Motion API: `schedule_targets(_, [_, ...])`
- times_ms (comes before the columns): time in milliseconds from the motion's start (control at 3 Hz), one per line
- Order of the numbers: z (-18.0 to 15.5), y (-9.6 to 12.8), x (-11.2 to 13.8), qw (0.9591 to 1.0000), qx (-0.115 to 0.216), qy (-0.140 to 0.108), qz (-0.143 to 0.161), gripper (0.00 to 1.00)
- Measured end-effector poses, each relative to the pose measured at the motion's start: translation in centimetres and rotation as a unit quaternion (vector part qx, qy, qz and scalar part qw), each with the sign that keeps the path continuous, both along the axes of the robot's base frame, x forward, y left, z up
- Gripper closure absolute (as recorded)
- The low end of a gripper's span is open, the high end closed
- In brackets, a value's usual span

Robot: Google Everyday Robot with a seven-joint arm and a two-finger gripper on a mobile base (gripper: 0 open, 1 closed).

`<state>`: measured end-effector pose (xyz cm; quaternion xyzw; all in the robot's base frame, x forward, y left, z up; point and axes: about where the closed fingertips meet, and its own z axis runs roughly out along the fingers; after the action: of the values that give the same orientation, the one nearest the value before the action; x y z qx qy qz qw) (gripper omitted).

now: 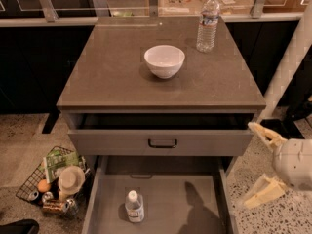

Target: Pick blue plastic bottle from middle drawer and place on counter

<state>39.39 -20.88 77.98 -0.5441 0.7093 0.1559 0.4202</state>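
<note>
Right, the pincer (247, 165) hangs at four o'clock in the view, off the right side of the cabinet, its two pale fingers (265, 134) spread wide and holding nothing. Down at six o'clock the middle drawer (165, 189) stands open, and the blue plastic bottle (134, 206) sits on its bare floor, left of centre, well apart from the pincer. Up on the counter (112, 72), a white bowl (165, 60) sits mid-surface, with a water bottle (208, 22) at its one o'clock.
</note>
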Motion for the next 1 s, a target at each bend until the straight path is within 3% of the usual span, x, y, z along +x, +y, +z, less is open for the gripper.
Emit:
schedule_targets(333, [-3.2, 1.4, -1.0, 0.9988, 0.032, -0.023, 0.029, 0.0])
schedule_targets(667, [-3.2, 1.4, -1.0, 0.9988, 0.032, -0.023, 0.028, 0.0])
schedule_targets(1000, [-6.5, 1.2, 0.2, 0.9987, 0.049, -0.007, 0.01, 0.0])
